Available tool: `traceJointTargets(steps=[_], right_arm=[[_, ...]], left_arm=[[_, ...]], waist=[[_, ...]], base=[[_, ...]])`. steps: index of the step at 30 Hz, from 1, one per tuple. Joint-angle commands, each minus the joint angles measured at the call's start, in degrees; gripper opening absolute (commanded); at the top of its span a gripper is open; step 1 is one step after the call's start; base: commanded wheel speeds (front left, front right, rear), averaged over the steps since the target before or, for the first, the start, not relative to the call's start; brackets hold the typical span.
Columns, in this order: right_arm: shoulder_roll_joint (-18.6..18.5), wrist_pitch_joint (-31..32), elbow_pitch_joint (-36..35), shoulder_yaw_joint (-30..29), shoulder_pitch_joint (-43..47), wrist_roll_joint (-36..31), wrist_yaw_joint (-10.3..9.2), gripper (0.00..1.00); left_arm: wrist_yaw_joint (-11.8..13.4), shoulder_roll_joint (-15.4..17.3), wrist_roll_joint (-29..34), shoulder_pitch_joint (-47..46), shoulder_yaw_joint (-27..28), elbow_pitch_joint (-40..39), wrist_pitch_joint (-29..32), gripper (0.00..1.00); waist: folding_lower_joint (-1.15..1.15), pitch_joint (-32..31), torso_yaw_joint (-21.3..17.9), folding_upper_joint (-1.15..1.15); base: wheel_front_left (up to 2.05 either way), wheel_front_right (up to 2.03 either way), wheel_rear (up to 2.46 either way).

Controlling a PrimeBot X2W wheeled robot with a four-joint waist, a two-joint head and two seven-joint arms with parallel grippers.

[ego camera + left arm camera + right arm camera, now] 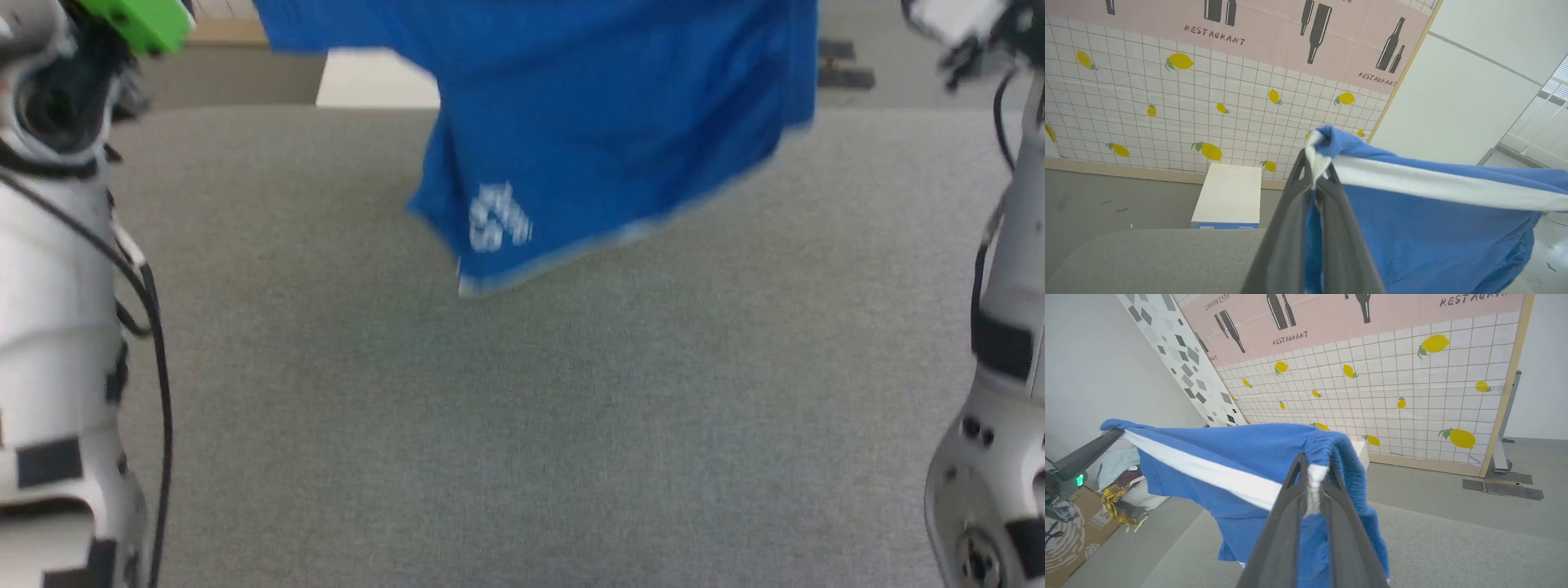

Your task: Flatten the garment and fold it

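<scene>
Our left gripper (1314,179) is pressed together on one end of the garment (604,139), pinching its white band right at the fingertips; our right gripper (1312,473) pinches the other end of that band, its jaws all but closed on the cloth. The band runs taut between the two; the blue shorts hang from it in the air above the far part of the grey table (522,425), clear of the table top, with the lower hem slanting and a blurred white print (500,219) near the low corner.

We judge this to be the flattening step, with no fold begun; the cloth is spread but not yet laid down. The next move, as we read it, calls for both arms to lower together and draw the shorts toward the table's near side, so that the hem lands first and the rest rolls out without a crease; the low corner may tuck under if one side drops sooner.

Nothing lies on the table to block the laying. Beyond the table's far edge a white box (1229,196) sits on the floor before a lemon-patterned wall panel (1167,114); off the table's left side a pile of clothes (1122,486) rests by a cardboard box (1073,535), well apart from the work.
</scene>
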Motion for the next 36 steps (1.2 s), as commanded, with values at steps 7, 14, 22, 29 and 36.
traceJointTargets(steps=[7, 14, 22, 29, 36], right_arm=[[-0.6, -11.1, 10.2, 2.2, -15.7, -9.2, -0.1, 0.0], [-0.6, -18.3, 20.0, 3.3, -22.0, -12.8, -0.1, 0.0], [-0.6, -22.4, 24.6, 5.6, -14.8, -9.0, -0.1, 0.0], [-0.6, -23.6, 17.6, 7.3, 2.8, -2.4, -0.1, 0.0], [-0.6, -20.1, 3.1, 5.9, 28.0, 0.1, -0.1, 0.0]], left_arm=[[-0.9, 3.8, 4.3, -12.4, 0.9, 9.1, -6.6, 0.0], [-3.8, 2.6, 4.7, -16.4, -0.4, 16.5, -14.0, 0.0], [-5.8, 0.6, 2.3, -9.8, -6.4, 21.1, -19.3, 0.0], [-5.9, 3.2, -6.1, 6.1, -12.5, 12.6, -21.9, 0.0], [-3.2, 3.5, -11.4, 29.6, -11.0, 3.5, -23.3, 0.0]], waist=[[0.0, 15.3, -0.3, 0.0], [0.0, 20.0, 1.0, 0.0], [0.0, 19.3, 2.2, 0.0], [0.0, 12.8, 2.1, 0.0], [0.0, 3.8, 1.8, 0.0]], base=[[0.0, 0.0, 0.0], [0.0, 0.0, 0.0], [0.0, 0.0, 0.0], [0.0, 0.0, 0.0], [0.0, 0.0, 0.0]])
